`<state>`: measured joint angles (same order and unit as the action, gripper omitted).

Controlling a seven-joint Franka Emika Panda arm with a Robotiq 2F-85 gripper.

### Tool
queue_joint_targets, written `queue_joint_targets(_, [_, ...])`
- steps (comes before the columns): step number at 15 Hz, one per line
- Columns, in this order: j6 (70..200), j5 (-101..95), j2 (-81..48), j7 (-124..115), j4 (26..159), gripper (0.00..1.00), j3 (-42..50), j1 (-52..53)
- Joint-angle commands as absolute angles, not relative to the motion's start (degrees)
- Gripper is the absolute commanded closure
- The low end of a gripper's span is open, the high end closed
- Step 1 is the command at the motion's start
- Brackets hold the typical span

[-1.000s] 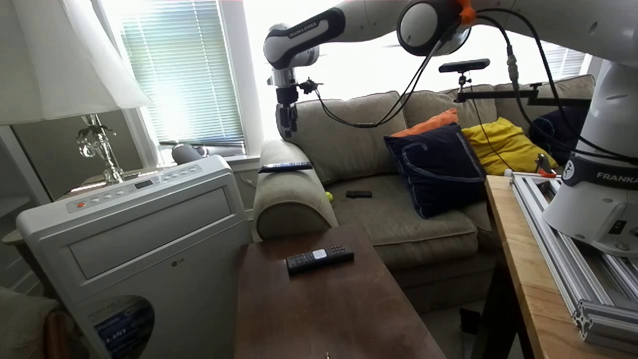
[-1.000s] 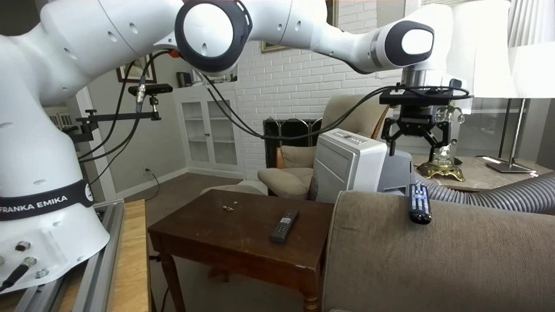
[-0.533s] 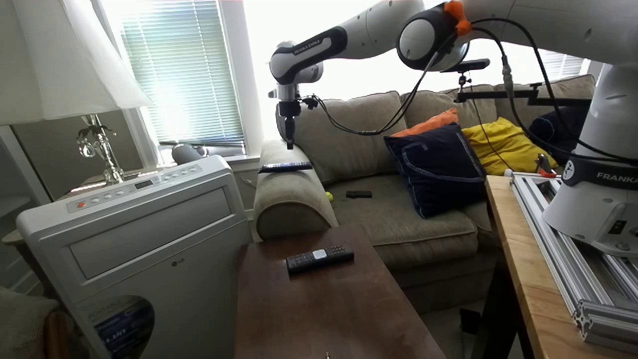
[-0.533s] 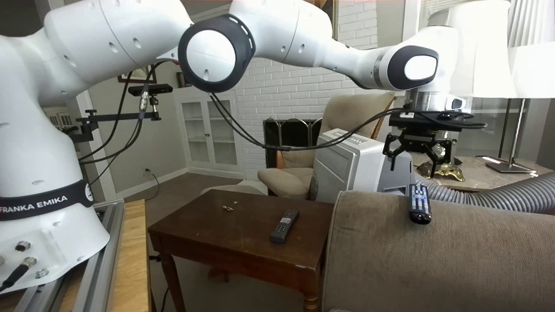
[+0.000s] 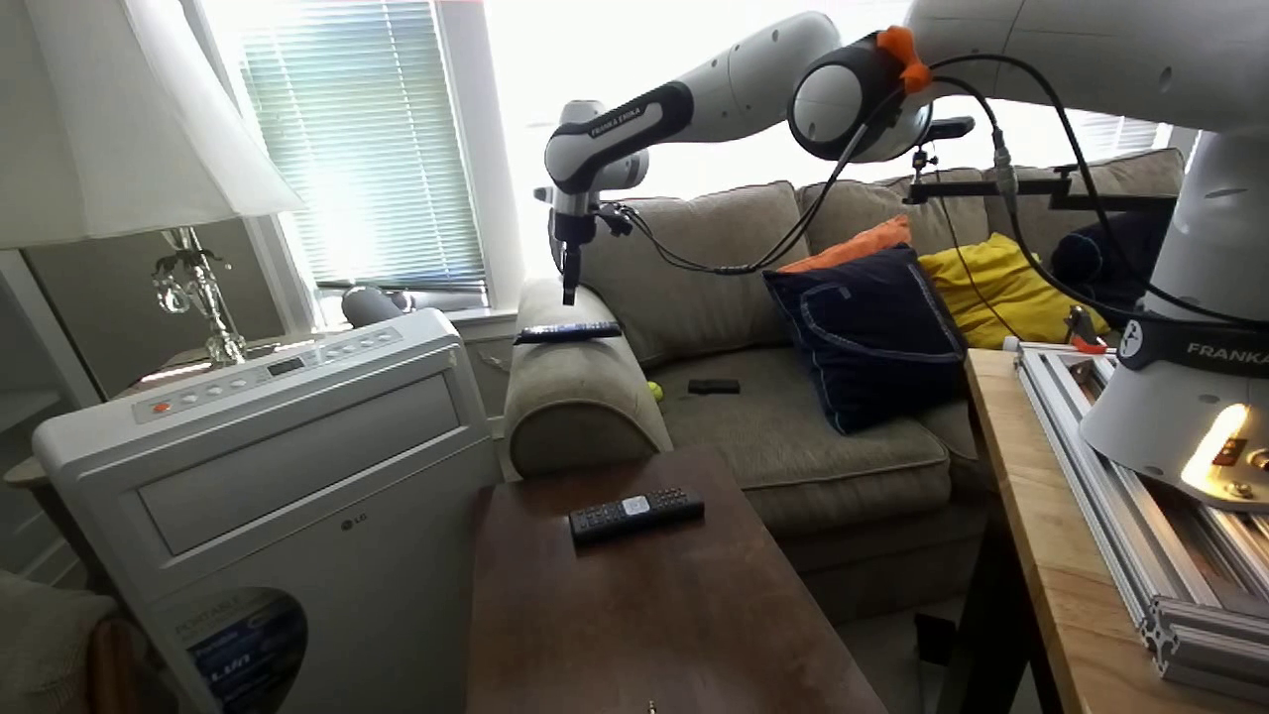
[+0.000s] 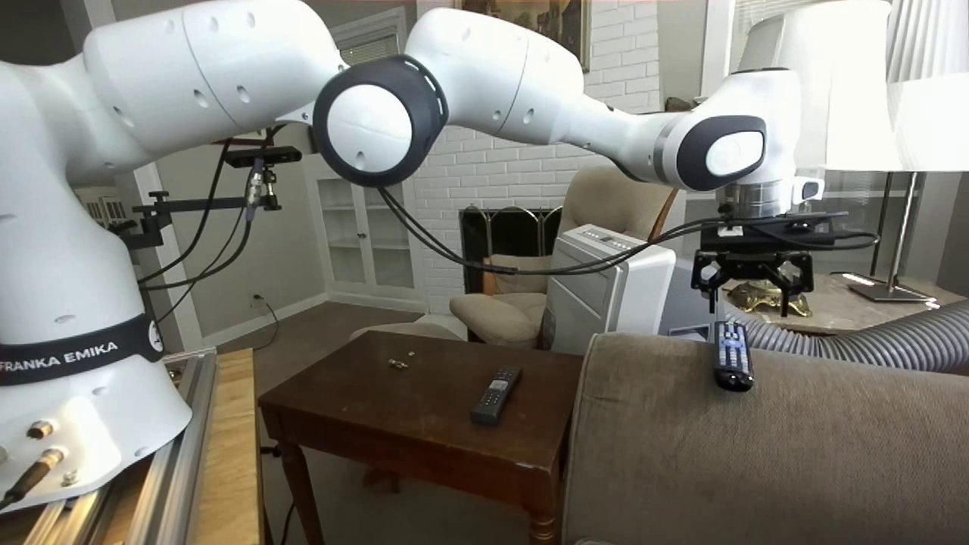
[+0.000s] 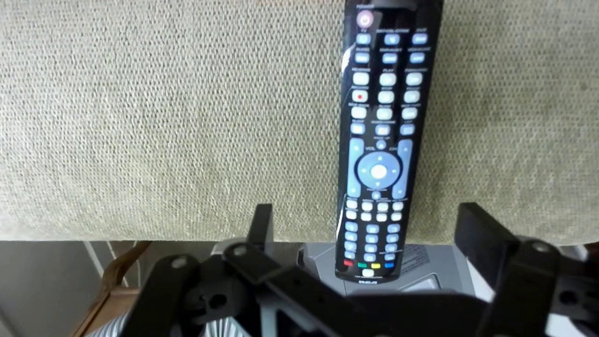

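Observation:
A long black remote with blue and white buttons (image 7: 378, 171) lies across the beige sofa armrest (image 6: 833, 454), one end reaching past its edge in the wrist view. My gripper (image 6: 749, 310) hangs just above that remote, pointing down, its fingers spread wide and nothing gripped. Seen from the wrist, the remote's lower half runs between the two fingertips (image 7: 262, 220), with room on both sides. Another exterior angle has the gripper (image 5: 568, 297) a short gap above the remote (image 5: 567, 333); they appear apart.
A second dark remote (image 6: 496, 395) rests on the brown wooden table (image 6: 409, 424) beside the armrest. A white portable air conditioner (image 5: 297, 476) and a lamp (image 5: 129, 129) stand near. On the sofa are cushions (image 5: 872, 337), a small dark object (image 5: 714, 386) and a yellow-green ball (image 5: 655, 392).
The arm has lowered toward the armrest, and the gripper has turned so its two fingers now stand level. Its fingers stay spread. A warm light now shows at the robot's base. Both remotes are unmoved.

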<state>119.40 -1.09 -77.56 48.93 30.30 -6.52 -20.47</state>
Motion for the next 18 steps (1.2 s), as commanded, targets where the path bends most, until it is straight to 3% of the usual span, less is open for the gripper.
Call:
queue_joint_targets(1, [120.5, -0.5, -80.4, 51.5, 27.4, 0.0, -7.4, -21.2])
queue_joint_targets(18, [122.4, -0.9, -80.8, 48.4, 29.7, 0.0, -7.2, -21.0])
